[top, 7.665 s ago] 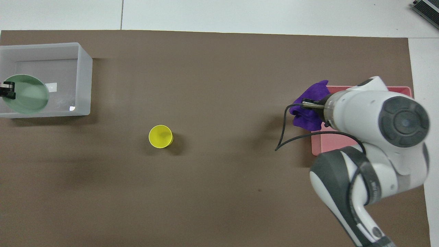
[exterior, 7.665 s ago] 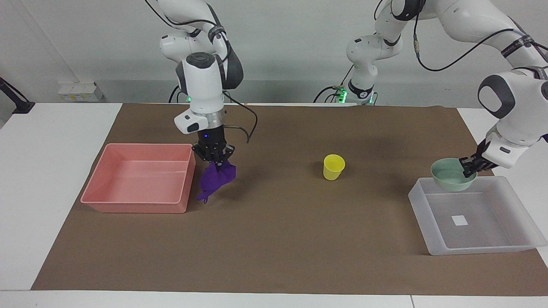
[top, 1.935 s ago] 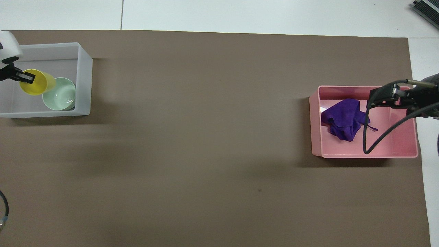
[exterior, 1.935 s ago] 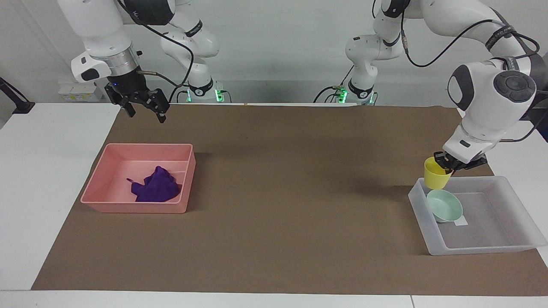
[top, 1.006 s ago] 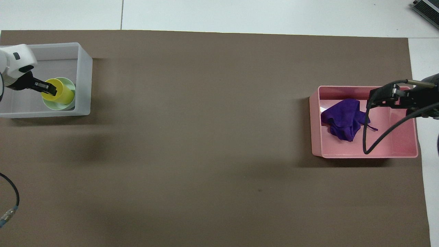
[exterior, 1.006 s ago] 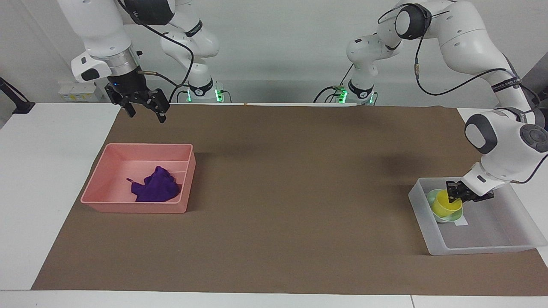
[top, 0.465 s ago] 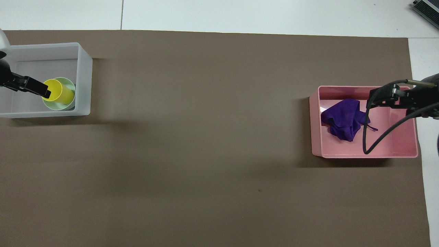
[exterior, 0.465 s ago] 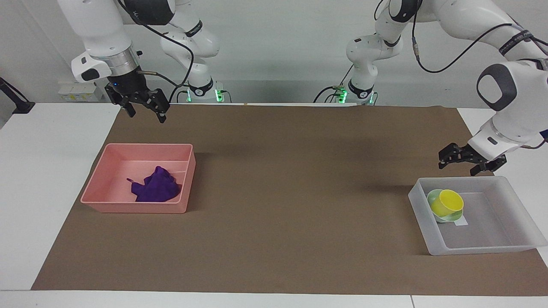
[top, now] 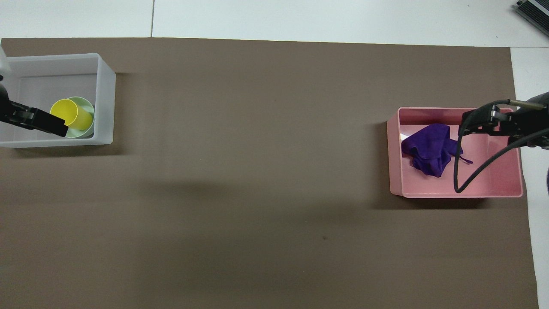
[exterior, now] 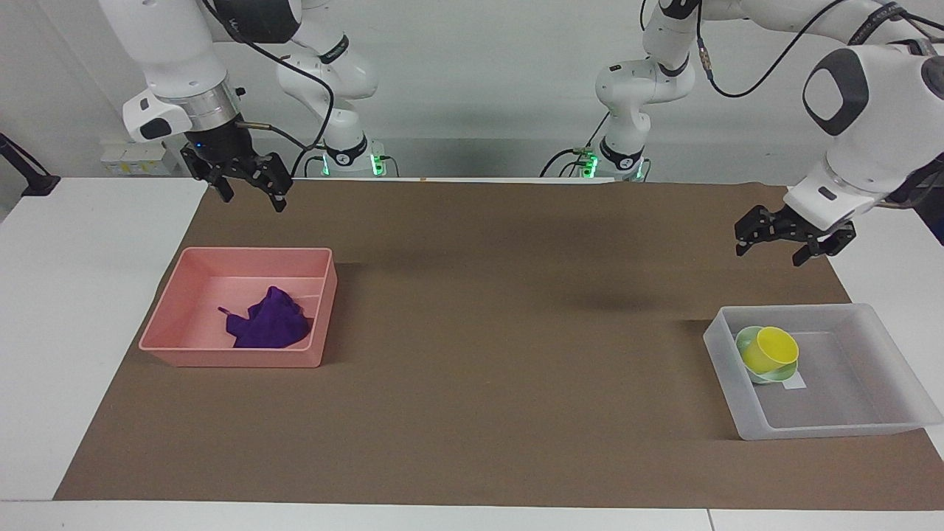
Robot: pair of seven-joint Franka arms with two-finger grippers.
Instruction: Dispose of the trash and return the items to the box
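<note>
Covering the white table (exterior: 88, 310), a brown mat (exterior: 487, 354) lies flat.

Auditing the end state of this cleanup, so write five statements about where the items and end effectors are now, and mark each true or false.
1. The purple cloth lies in the pink bin. True.
2. The yellow cup stands on the brown mat. False: it rests in the green bowl inside the clear box.
3. The left end effector grips the cup. False: it is open, up in the air, empty.
4. The right end effector is open and empty. True.
5. The green bowl sits in the pink bin. False: it is in the clear box.
</note>
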